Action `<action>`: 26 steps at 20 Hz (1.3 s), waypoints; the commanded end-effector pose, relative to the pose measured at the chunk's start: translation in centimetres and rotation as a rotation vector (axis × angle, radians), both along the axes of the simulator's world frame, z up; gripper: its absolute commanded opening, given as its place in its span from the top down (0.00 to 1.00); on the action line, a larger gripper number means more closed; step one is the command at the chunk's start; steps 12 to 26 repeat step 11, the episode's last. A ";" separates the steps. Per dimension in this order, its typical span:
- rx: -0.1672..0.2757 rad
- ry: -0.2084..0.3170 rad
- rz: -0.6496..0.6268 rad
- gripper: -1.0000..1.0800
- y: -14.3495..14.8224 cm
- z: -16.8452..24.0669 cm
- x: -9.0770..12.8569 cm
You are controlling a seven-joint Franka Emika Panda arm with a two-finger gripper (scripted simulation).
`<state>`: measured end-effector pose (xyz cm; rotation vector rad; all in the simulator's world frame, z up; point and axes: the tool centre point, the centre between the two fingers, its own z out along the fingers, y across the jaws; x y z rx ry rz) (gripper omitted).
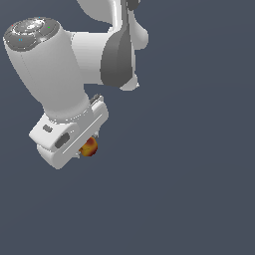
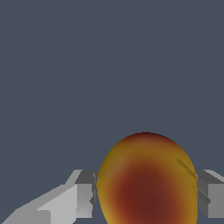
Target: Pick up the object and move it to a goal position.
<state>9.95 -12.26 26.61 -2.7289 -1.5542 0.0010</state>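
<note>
Between the jaws, half-hidden object (image 2: 147,183)

A plain, dark slate-blue backdrop (image 1: 199,189) is being shown across the whole scene, from the exterior view's left to its right. No clear seams, markings or edges are being displayed on it in either view.

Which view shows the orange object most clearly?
The wrist view. There the object fills the lower middle, with its red patch and yellow edges plain, between two grey fingers. In the exterior view the object is only a small orange spot, partly hidden under the white claw.
</note>
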 end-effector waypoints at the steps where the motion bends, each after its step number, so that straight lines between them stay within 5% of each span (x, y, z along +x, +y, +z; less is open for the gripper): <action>1: 0.000 -0.001 0.000 1.00 -0.3 0.5 0.4; 26: -0.001 -0.001 0.000 1.00 -0.8 1.1 1.1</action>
